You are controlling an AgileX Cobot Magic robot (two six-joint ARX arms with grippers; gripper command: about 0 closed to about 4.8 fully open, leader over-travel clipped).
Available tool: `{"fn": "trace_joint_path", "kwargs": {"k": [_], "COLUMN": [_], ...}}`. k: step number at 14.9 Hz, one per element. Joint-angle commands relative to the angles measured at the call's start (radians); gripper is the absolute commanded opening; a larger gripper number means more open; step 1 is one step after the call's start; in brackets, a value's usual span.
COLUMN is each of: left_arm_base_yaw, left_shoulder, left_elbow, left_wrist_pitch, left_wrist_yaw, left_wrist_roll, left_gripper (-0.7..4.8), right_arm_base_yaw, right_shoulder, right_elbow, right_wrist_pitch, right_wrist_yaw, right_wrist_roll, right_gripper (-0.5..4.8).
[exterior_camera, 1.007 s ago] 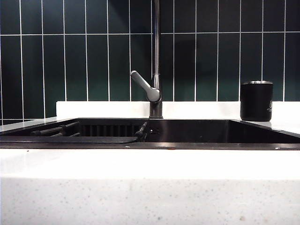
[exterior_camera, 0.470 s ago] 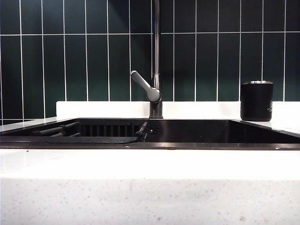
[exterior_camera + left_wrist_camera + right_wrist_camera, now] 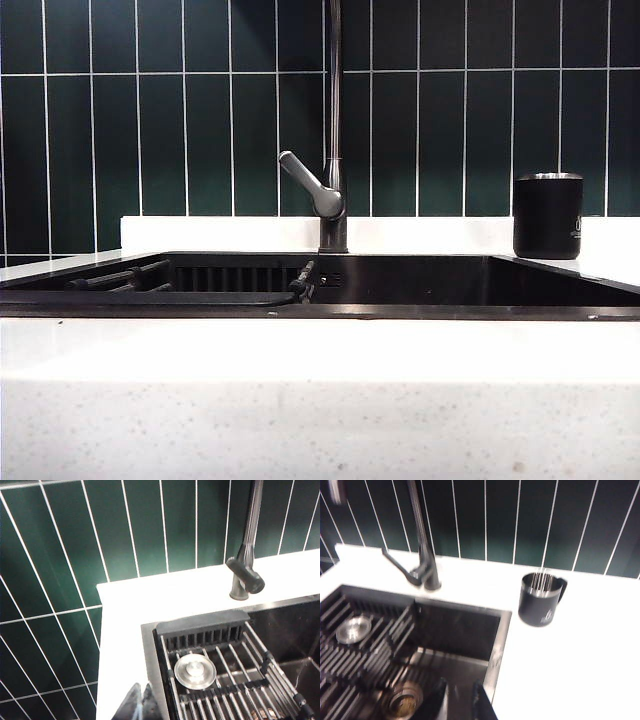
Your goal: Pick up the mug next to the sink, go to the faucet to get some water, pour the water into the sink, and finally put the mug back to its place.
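Mug (image 3: 539, 601) blurred (handle (image 3: 561, 587) half hidden), claws' tips barely visible.

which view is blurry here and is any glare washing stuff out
The right wrist view is motion-blurred: the mug and faucet smear, with the right gripper mostly closed above the sink. The left wrist view is sharper, though the counter blows out white; the left gripper is shut. The exterior view is sharp, with a glaring front counter edge.

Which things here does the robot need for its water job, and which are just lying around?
Needed:
mug, on the counter beside the sink
faucet
sink
right gripper, over the sink

Just there:
round metal plug on the rack
green wall tiles
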Motion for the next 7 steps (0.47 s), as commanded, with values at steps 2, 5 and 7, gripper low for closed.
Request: {"fn": "trace_joint_path", "kwargs": {"k": [2,5,7], "left_arm_base_yaw": [0.000,0.000,0.000], "left_shoulder": [-0.043,-0.098,-0.146], "left_elbow": [-0.004,-0.009,-0.009], "left_wrist_pitch": [-0.051,-0.107,-0.144], "left_wrist_yaw": [-0.003,-0.022,-0.020], "left_wrist_roll": [-0.026,-0.030,-0.058], "left_gripper": [-0.07,-0.07,-0.07], "right_arm_base_yaw": [0.031,0.069,0.087], "right_shoulder": [-0.002,-0.017,-0.027], "right_elbow": [-0.071,-0.173,-0.206], "right_wrist_pitch": [0.012,0.012,0.019], "right_wrist_yaw": [-0.003,-0.004,-0.003], "right_wrist_roll": [0.010,0.011,0.011], "right_gripper": [0.80,0.80,0.80]}}
